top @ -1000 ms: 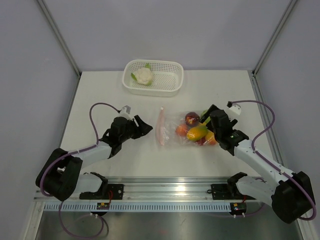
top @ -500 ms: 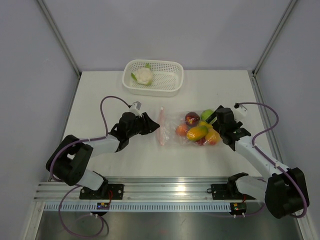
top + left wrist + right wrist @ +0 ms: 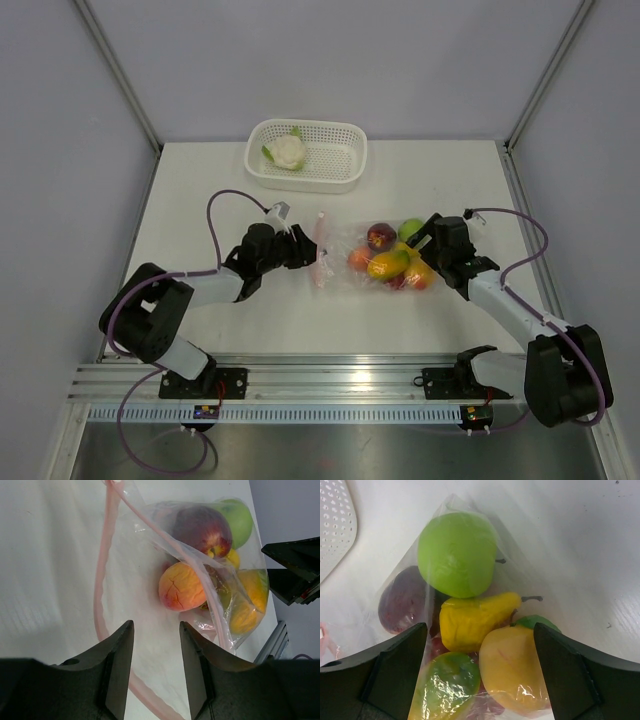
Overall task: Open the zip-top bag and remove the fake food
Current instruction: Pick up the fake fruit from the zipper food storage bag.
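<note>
The left fingers (image 3: 303, 250) stand partly apart, clamped on nothing, tips at the pink zip strip (image 3: 320, 254); that strip runs near-to-far across the worktop (image 3: 220, 180), and in the left wrist view its two lips seem already parted; the bag (image 3: 345, 272) lies flat, stretching rightward from the strip, mouth toward the left arm; the fruit (image 3: 390, 262) is bunched at its closed right end; the right fingers (image 3: 428, 243) are spread wide, straddling that end, gripping nothing; the left arm is nearer the mouth, so it is probably the one to pinch a lip.

zip-top bag (image 3: 336, 270) just before left fingers (image 3: 118, 676), basket (image 3: 355, 166) well behind
</note>
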Robot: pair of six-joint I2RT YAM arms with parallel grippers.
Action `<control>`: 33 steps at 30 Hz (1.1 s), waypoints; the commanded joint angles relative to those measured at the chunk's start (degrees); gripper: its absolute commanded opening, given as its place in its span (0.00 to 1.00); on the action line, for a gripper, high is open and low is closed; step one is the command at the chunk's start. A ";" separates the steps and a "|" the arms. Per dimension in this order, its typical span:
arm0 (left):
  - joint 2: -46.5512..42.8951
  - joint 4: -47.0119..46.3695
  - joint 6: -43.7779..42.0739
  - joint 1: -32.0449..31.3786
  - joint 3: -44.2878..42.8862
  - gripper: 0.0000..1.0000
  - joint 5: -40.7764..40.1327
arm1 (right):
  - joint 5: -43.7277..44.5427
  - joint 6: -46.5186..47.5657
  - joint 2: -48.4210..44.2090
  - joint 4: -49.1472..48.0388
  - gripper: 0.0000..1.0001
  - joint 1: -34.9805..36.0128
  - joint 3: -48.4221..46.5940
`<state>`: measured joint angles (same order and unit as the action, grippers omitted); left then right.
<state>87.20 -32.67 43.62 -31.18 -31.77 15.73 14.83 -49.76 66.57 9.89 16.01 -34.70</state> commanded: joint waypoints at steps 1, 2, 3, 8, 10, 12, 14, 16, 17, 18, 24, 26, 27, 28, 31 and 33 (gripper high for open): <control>-2.29 -3.55 -1.87 -1.16 -2.33 0.44 1.06 | -3.31 0.27 0.76 -3.29 0.95 -0.28 -0.02; -2.38 -3.63 -1.87 -1.43 -2.42 0.44 1.06 | -3.66 0.27 1.45 -3.47 0.95 -0.19 -0.02; -2.30 -3.55 -1.87 -1.60 -2.42 0.43 1.06 | -4.19 0.19 1.90 -3.65 0.95 -0.28 -0.19; -0.72 -5.48 0.59 -2.31 -2.42 0.43 3.61 | -6.48 0.19 4.09 -4.44 0.95 -0.28 -0.63; 0.60 -5.13 0.68 -2.39 -3.03 0.47 4.48 | -6.66 0.71 4.01 -4.36 0.95 -0.19 -0.81; 2.00 -4.69 0.94 -2.48 -3.73 0.52 4.93 | -6.74 0.89 3.75 -4.00 0.95 -0.28 -0.90; 2.97 -4.51 0.95 -2.66 -4.18 0.56 5.28 | -7.18 1.15 3.13 -4.79 0.95 -0.19 -0.20; 4.20 -4.51 0.86 -3.01 -4.96 0.58 5.72 | -7.53 0.89 3.13 -5.32 0.94 -0.28 -0.02; 4.56 -4.16 0.86 -3.10 -5.14 0.59 5.81 | -7.88 0.80 3.39 -5.41 0.94 -0.28 -0.11; 4.73 -4.16 0.60 -3.36 -5.32 0.59 5.72 | -7.89 0.80 3.74 -5.58 0.93 -0.19 -0.19; 6.58 -2.93 -0.02 -3.98 -6.46 0.60 5.63 | -7.54 1.42 9.54 -3.83 0.91 -0.19 -2.65; 6.84 -2.76 -0.28 -4.15 -6.73 0.61 5.63 | -7.19 1.33 10.51 -3.91 0.84 -0.19 -2.83; 6.93 -2.67 -0.29 -4.33 -6.73 0.61 5.37 | -7.01 0.89 10.51 -4.44 0.82 -0.28 -2.74; 7.02 -2.67 -0.29 -4.42 -6.73 0.61 5.37 | -6.83 0.72 10.43 -4.62 0.75 -0.19 -2.57; 6.93 -2.58 -0.55 -4.68 -6.81 0.61 5.28 | -5.26 0.19 9.29 -4.18 0.63 -0.19 -2.39; 7.02 -2.58 -0.46 -4.77 -6.73 0.61 5.28 | -4.29 -0.51 7.89 -4.35 0.52 -0.28 -1.78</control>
<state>93.93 -32.99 44.36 -35.48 -36.67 19.79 8.93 -49.28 76.40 5.17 15.97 -36.18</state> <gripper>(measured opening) 0.606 0.558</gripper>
